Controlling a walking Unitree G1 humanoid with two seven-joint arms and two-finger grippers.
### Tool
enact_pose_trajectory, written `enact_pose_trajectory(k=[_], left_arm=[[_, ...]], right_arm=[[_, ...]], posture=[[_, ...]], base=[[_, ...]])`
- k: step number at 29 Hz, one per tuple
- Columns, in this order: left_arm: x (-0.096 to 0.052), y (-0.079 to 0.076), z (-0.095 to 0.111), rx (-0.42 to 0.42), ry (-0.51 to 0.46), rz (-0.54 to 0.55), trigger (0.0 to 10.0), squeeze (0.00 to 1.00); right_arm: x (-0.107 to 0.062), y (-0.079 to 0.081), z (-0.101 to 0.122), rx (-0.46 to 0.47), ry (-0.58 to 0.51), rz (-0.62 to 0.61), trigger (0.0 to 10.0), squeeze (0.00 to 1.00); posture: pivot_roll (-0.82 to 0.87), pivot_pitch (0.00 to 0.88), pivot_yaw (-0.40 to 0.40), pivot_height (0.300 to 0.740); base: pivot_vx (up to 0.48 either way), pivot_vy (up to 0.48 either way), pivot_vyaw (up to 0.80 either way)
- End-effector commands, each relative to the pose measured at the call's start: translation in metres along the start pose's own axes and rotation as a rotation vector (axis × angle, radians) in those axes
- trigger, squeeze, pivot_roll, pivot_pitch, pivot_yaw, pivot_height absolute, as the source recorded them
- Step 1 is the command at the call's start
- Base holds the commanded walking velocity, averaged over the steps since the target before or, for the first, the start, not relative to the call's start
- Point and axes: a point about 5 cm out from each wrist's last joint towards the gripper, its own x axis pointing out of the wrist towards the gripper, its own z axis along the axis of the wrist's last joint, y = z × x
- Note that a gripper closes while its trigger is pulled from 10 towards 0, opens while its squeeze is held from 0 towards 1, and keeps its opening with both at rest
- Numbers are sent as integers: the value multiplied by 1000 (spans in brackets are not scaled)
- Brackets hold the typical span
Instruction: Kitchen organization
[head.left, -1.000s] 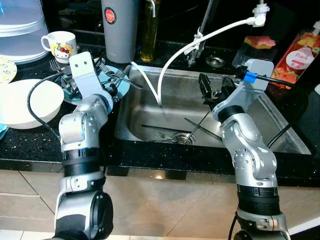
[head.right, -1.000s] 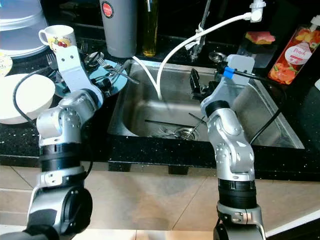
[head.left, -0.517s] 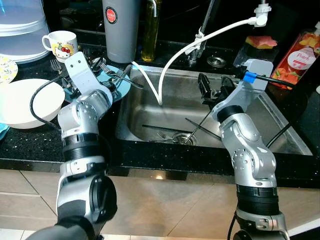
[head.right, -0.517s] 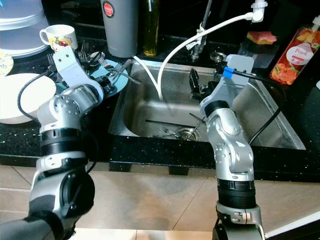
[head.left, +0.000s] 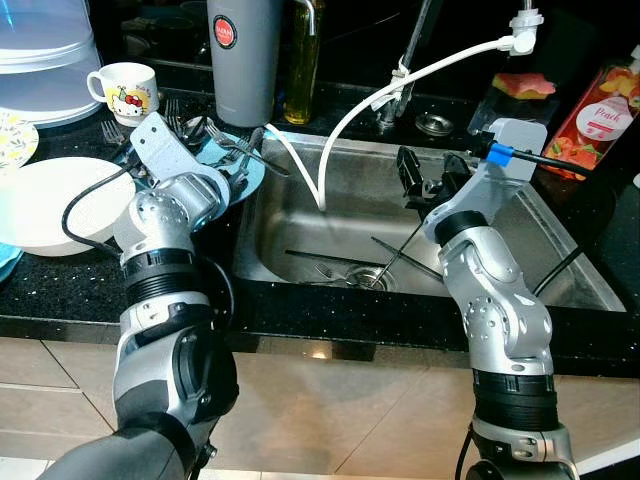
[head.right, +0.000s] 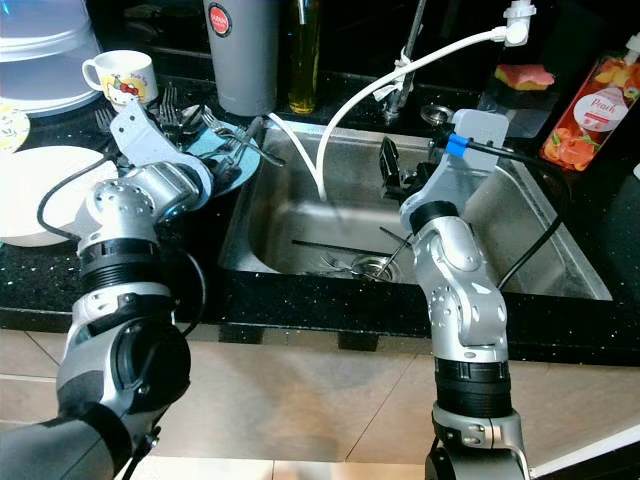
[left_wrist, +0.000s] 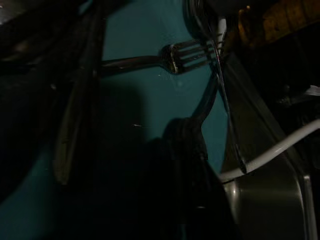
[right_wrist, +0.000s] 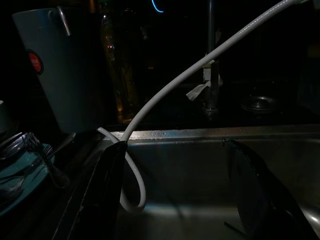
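Observation:
A teal plate (head.left: 250, 168) lies on the black counter left of the sink, with several forks and spoons (head.left: 232, 148) piled on it. My left gripper (head.left: 222, 172) is low over this plate; the left wrist view shows the teal plate (left_wrist: 135, 100) and a fork (left_wrist: 175, 57) close up. More cutlery (head.left: 345, 270) lies by the drain in the steel sink (head.left: 560, 260). My right gripper (head.left: 415, 180) hovers over the sink's middle, open, with nothing between its fingers (right_wrist: 105, 190).
A white bowl (head.left: 50, 205), a cartoon mug (head.left: 125, 85), a grey canister (head.left: 240, 55) and an oil bottle (head.left: 302, 60) stand on the left counter. A white hose (head.left: 400, 80) loops into the sink. A sponge (head.left: 520, 85) and a peach soap bottle (head.left: 600, 105) sit at the back right.
My left forearm has tipped down and its wrist has dropped lower toward the teal plate. The right arm has held its place over the sink.

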Motion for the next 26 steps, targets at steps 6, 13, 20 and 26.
enact_pose_trajectory(k=[6,13,20,26], left_arm=[[3,5,-6,125,-36,37,0,0],[-10,-7,14,410,-318,92,6745,0],[-18,-22,14,528,-412,12,10000,0],[-27,-37,10,613,-483,-81,10000,0]], right_arm=[[1,-3,2,-9,-11,-11,10000,0],[1,-2,2,-10,-11,-8,10000,0],[2,-3,2,-10,-9,-7,10000,0],[2,-3,2,-10,-8,-10,10000,0]], posture=[[208,24,-78,740],[203,18,-80,740],[202,24,-83,740],[201,33,-80,740]], base=[[0,0,0],[0,0,0],[0,0,0],[0,0,0]])
